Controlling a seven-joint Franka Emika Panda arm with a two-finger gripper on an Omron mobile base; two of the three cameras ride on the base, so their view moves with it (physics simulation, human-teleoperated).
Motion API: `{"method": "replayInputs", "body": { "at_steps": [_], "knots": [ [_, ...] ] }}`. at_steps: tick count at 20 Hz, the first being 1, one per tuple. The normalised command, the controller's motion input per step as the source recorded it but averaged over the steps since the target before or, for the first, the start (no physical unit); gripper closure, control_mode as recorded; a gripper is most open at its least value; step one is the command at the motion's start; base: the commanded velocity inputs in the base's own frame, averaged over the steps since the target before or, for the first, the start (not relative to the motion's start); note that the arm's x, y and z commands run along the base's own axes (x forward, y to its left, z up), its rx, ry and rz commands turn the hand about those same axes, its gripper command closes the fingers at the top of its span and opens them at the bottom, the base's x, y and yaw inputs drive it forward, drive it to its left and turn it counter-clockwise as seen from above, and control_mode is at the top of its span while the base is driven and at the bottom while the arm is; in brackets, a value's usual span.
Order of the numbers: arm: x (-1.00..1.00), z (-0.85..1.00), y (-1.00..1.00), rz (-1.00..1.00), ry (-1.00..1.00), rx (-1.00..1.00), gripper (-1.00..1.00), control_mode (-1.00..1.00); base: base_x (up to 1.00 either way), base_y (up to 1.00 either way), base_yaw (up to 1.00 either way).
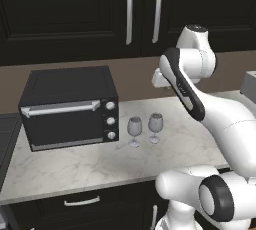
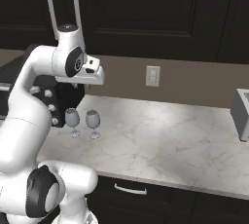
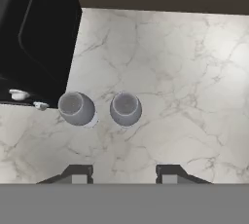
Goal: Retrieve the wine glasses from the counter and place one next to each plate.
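Observation:
Two grey see-through wine glasses stand upright side by side on the marbled counter. The left glass is just beside a black toaster oven. The right glass stands a little apart from it. My gripper hangs well above them and looks straight down, open, with nothing between its fingers. The right glass lies just ahead of the gap between the fingertips. The plates are out of view.
The black toaster oven stands on the counter left of the glasses, its knobs on the front at the end nearest them. A grey appliance sits at the far right. Dark cabinets hang above, with a wall outlet behind.

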Motion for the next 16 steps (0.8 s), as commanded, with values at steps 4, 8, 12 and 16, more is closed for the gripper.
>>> {"method": "replayInputs", "body": {
  "at_steps": [4,8,12,16],
  "knots": [
    [-0.37,0.00,0.00,0.00,-0.06,0.00,-1.00,-1.00,0.00,0.00,0.00],
    [-0.73,0.00,0.00,0.00,-0.17,0.00,-1.00,-1.00,0.00,0.00,0.00],
    [-0.93,-0.02,-0.22,0.02,-0.05,0.08,-1.00,-1.00,0.00,0.00,0.00],
    [-0.99,-0.11,-0.52,0.06,-0.04,0.06,-1.00,-1.00,0.00,0.00,0.00]
  ]
}}
